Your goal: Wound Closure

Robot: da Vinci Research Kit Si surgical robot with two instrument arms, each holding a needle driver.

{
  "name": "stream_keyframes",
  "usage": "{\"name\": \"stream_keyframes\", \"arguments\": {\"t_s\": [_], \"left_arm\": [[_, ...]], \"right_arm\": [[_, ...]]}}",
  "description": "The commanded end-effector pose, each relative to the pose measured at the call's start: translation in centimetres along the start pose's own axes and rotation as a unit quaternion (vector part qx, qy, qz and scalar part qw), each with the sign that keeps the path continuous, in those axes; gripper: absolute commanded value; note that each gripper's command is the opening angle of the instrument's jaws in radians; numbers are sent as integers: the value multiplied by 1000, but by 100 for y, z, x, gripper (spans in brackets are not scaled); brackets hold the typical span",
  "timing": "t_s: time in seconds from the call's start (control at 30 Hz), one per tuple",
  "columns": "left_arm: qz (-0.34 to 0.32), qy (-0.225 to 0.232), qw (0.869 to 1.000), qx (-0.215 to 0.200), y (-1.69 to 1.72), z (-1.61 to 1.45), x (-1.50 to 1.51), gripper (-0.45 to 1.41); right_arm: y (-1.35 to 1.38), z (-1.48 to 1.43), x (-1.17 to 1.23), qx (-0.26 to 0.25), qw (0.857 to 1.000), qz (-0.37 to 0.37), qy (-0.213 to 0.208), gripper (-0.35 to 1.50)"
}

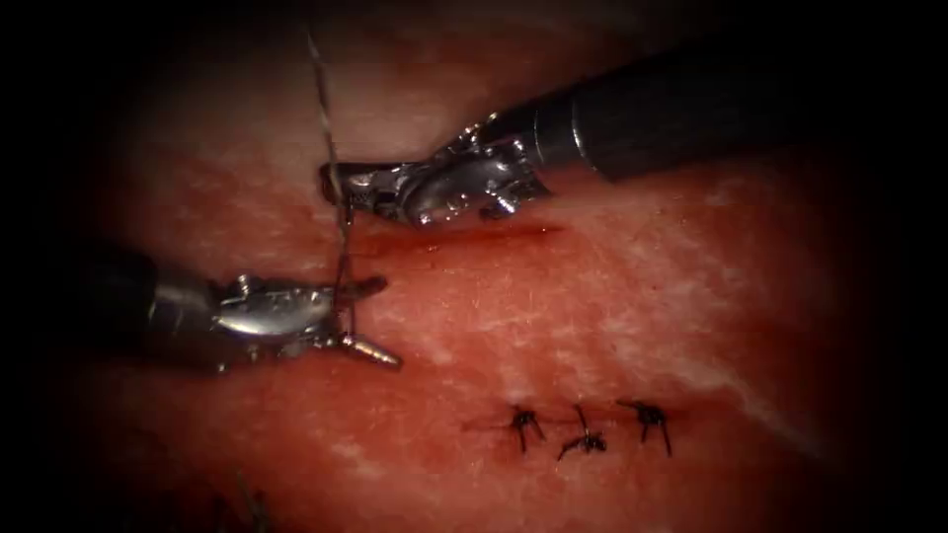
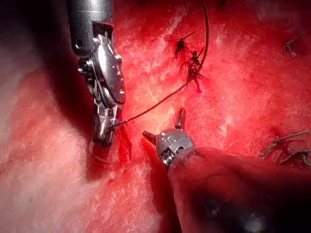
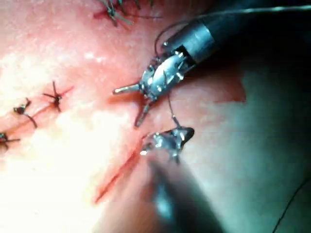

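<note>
Endoscope view | left tool [image 1: 370, 318] jaws spread, empty | right tool [image 1: 341, 192] clamps thread [image 1: 331, 148] at cut [image 1: 464, 237]

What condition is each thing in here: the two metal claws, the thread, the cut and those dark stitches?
Left tool: jaws open, thread passing between them, gripping nothing.
Right tool: jaws shut on the thread at the cut's left end.
Thread: stretched in a line from the right tool.
Cut: open, unstitched, red fluid along it.
Three knots: tied, ends trimmed short.
Needle: I cannot make it out.

Dark matte shafts [image 1: 681, 109], silver wristed metal gripper [image 1: 365, 316] tips
</note>
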Motion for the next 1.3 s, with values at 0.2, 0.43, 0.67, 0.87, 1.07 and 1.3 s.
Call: {"name": "stream_keyframes", "arguments": {"t_s": [0.2,0.43,0.67,0.87,1.07,1.3], "left_arm": [[1,-1,1000,0,3,-5,-11,49],[-2,-1,1000,0,3,-5,-11,49],[-2,-2,1000,0,2,-6,-12,47],[-4,-4,1000,-1,2,-7,-12,46],[-4,-4,1000,-1,1,-7,-12,42],[-4,-4,1000,-1,2,-7,-12,41]], "right_arm": [[-26,7,15,22,999,23,12,-35],[-35,6,14,39,997,58,10,-35],[-46,4,13,57,995,77,6,-35],[-66,-2,8,75,993,93,2,-35],[-70,-3,9,81,992,95,8,-35],[-78,0,15,96,991,92,27,-35]]}}
